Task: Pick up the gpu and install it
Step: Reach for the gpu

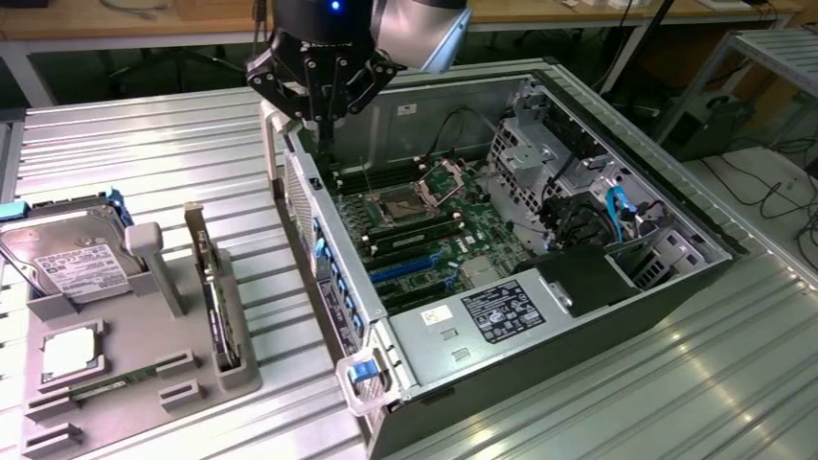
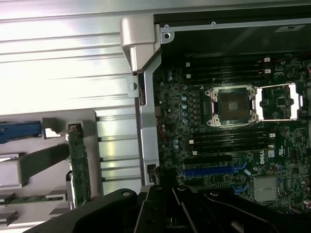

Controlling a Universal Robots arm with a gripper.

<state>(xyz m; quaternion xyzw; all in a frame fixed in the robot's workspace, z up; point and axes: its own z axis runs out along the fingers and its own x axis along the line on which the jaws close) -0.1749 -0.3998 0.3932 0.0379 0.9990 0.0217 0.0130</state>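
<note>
The gpu stands on edge in a slot of the grey holder on the exterior view's left, its pale bracket end pointing to the back. In the wrist view the gpu is a thin green-brown strip beside the case wall. My gripper hangs over the rear left corner of the open computer case, well away from the gpu. Its fingers are shut with nothing between them. The gripper is dark against the motherboard, close to the blue card slot.
The holder also carries a silver hard drive and a square processor chip. Inside the case are the open processor socket, memory slots, a drive cage and blue cables. A ribbed metal table lies underneath.
</note>
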